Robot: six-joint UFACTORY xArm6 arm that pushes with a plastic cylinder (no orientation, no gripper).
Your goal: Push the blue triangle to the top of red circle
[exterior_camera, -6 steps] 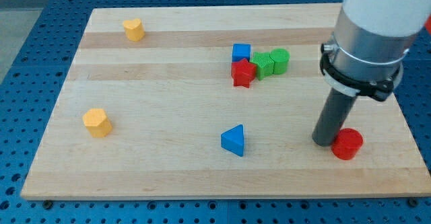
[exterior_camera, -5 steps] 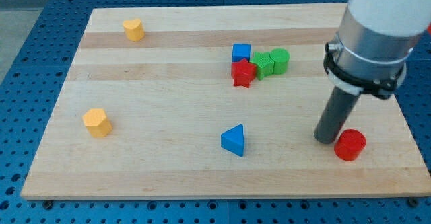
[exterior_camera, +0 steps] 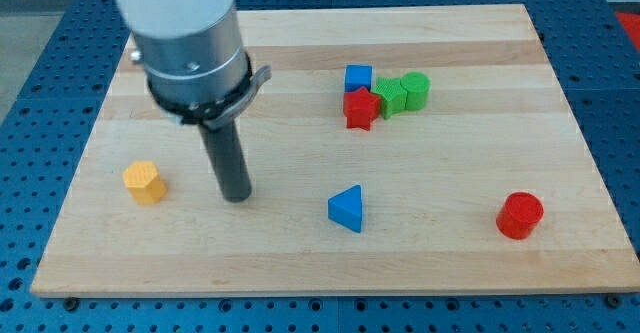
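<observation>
The blue triangle lies on the wooden board near the view's bottom centre. The red circle sits far to its right, near the board's bottom right. My tip rests on the board well left of the blue triangle, apart from it, and right of an orange block. The rod's wide body hides the board's top left part.
A blue square, a red star and two green blocks cluster at the upper middle of the board.
My tip has swept from beside the red circle at the right across to the left of the blue triangle. The red circle shifted slightly right earlier. The arm now hides the upper yellow block.
</observation>
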